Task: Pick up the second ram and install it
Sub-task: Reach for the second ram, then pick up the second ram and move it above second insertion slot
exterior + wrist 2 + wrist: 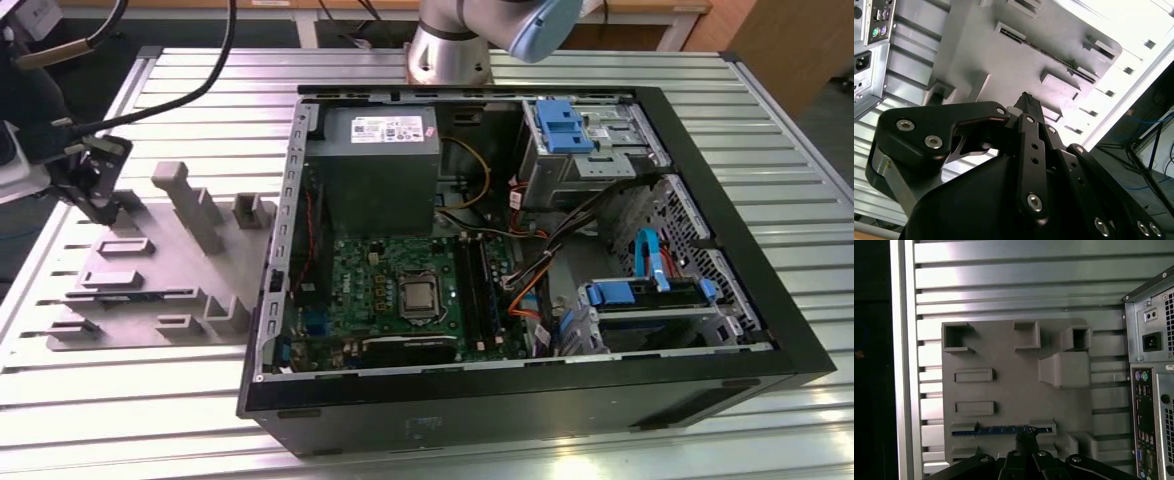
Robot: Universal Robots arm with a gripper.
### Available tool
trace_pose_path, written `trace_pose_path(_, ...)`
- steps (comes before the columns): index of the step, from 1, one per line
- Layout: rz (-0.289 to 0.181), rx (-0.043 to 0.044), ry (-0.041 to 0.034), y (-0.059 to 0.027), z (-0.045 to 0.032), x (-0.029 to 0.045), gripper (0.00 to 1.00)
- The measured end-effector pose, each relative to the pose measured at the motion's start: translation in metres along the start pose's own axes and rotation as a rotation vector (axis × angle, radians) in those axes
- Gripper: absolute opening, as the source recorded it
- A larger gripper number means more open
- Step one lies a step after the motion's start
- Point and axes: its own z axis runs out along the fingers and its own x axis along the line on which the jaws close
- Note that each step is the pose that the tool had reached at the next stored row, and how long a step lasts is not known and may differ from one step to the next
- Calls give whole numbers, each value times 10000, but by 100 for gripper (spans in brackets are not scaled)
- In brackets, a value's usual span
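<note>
At the exterior view's left, the hand hovers narrow and empty over the grey tray; the second ram lies slotted in that tray.

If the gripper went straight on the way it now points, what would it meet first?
Most likely the second ram, standing on edge in the grey tray: in the first wrist view the gripper has its tip right at the stick. How far apart they are is unclear.
</note>
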Motion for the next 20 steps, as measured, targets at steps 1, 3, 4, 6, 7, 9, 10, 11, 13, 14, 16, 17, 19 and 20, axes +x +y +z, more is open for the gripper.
trace_pose_path(1,0,0,5,-8,16,4,11)
trace_pose_path(3,2,1,14,-24,49,14,11)
trace_pose_path(4,1,1,19,-32,64,18,11)
trace_pose_path(6,2,1,24,-37,82,21,11)
trace_pose_path(7,2,2,25,-37,82,22,11)
trace_pose_path(9,2,2,25,-37,83,22,11)
trace_pose_path(10,1,2,25,-37,84,22,11)
trace_pose_path(11,2,1,25,-37,84,22,11)
trace_pose_path(13,2,1,24,-37,84,22,11)
trace_pose_path(14,2,2,25,-37,84,21,11)
trace_pose_path(16,2,2,25,-37,84,22,11)
trace_pose_path(17,1,2,25,-37,84,22,11)
trace_pose_path(19,2,2,25,-37,84,22,11)
trace_pose_path(20,1,2,25,-37,85,22,11)
